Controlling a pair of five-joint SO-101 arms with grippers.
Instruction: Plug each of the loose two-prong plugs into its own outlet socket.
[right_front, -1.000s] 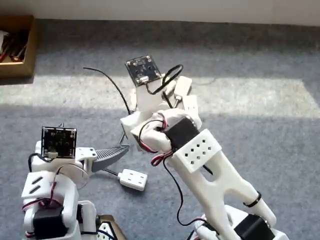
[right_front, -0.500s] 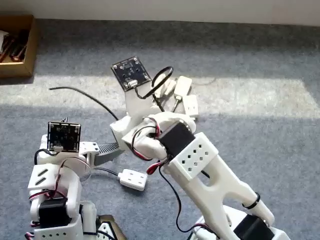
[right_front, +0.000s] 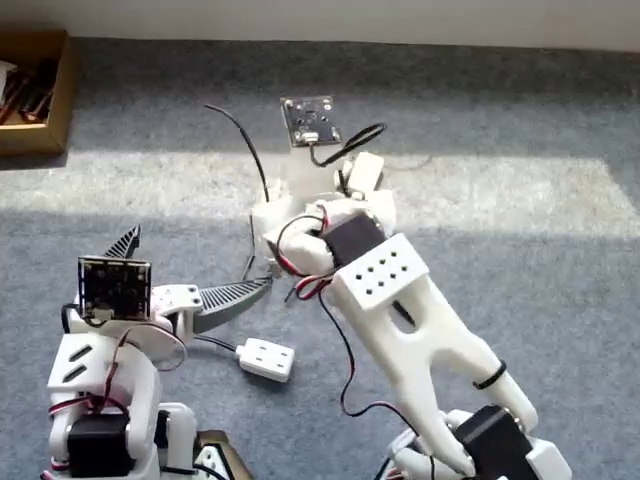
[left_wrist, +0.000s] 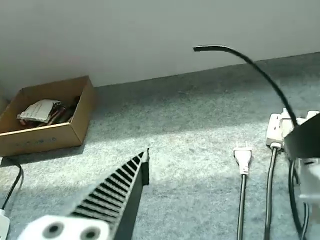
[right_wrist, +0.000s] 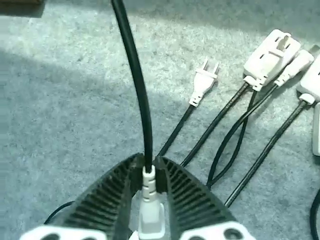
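- The right pincer (right_wrist: 147, 161) was clamped narrow on the body of a white two-prong plug, the held plug (right_wrist: 149, 212). Its black cable (right_wrist: 132, 75) ran out past the fingertips and arched up off the counter (right_front: 520, 120).
- The held plug's long axis lay along the fingers, with its cable end toward the tips. The prongs were hidden; they most likely pointed back toward the palm.
- One outlet socket (right_front: 267, 358) lay flat on the counter, on the arm-base side of the right pincer and well apart from the held plug.
- The left pincer (right_front: 203, 255) stood wide and held nothing. Its lower finger was near that socket, so the left arm was the nearer one to it.
- A loose plug (right_wrist: 204, 82) lay on the counter beyond the right pincer's tips, prongs pointing away and cord trailing back toward the pincer. A white block (right_wrist: 270, 55), probably another socket, lay just beside it.
- Judged from this, the coming move turned on direction. The socket by the left pincer lay behind the held plug's cable end, so the plug would need turning or handing over before its prongs could meet a socket face.
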